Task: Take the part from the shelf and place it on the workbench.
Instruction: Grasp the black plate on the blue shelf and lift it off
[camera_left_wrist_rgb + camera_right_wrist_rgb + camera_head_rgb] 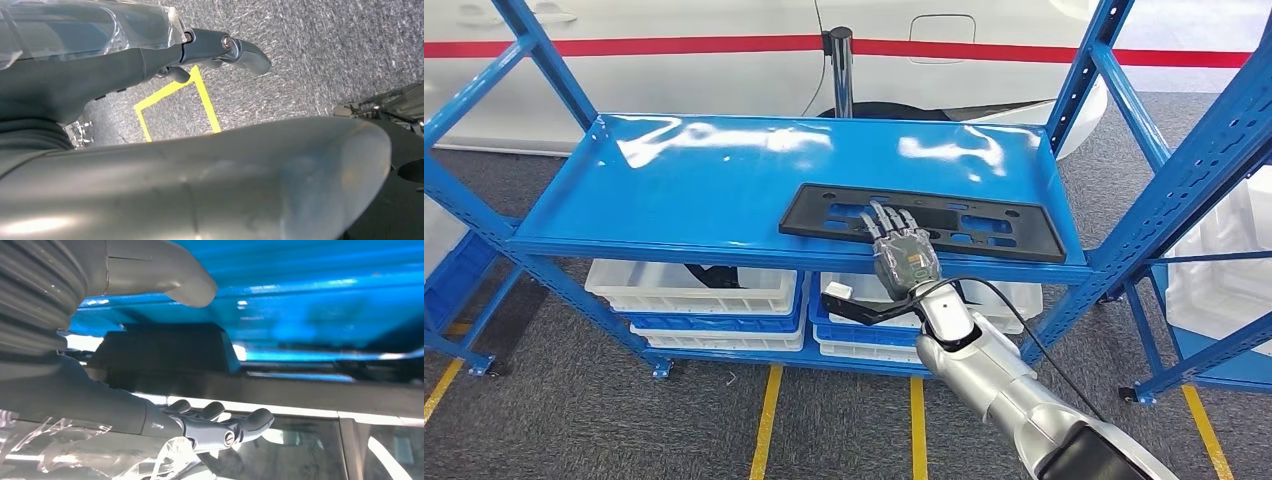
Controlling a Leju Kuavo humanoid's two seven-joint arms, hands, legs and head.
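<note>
Fingers [886, 215] of the right hand [902, 250] were spread, held just above the black part [984, 226], which lay near the blue shelf's [704, 180] front right edge. Left hand [150, 60] hung over grey floor [320, 55], fingers apart, holding nothing.

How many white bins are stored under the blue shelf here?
4, as far as visible: two stacked at lower left, top and bottom, and two at lower right, top and bottom, partly hidden by the robot hand. More may sit behind.

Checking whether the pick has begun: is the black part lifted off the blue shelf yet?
No. The black part lies flat on the blue shelf, with the right hand reaching over its front edge.
</note>
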